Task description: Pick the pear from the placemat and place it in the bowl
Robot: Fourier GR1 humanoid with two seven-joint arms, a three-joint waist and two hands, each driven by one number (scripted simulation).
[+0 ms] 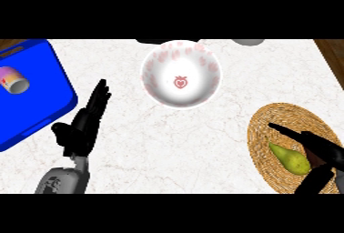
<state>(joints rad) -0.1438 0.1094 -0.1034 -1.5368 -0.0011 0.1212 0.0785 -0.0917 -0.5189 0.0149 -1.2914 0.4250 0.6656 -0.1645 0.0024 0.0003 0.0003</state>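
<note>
Pear [290, 159] lies on its side on the woven placemat [282, 116], narrow end toward upper left, at the worktop's right side. We see the right hand [321, 152] spread over it: one straight finger above the pear, the thumb below; nothing curled round the fruit, so not grasped yet.

Risks, as we judge them: the pear is tapered and round, so a closing hand could roll or squeeze it out sideways. The placemat sits near the right rim of the worktop [201, 150]; a pear nudged rightward could go off the edge.

The bowl [180, 75], white with a strawberry print, stands well apart at upper centre. Bare marble lies between placemat and bowl, so we expect an unobstructed carry.

The left hand [86, 123] rests with relaxed fingers at lower left, beside the blue tray [40, 113] holding a cup [13, 79]; both off the path.
</note>
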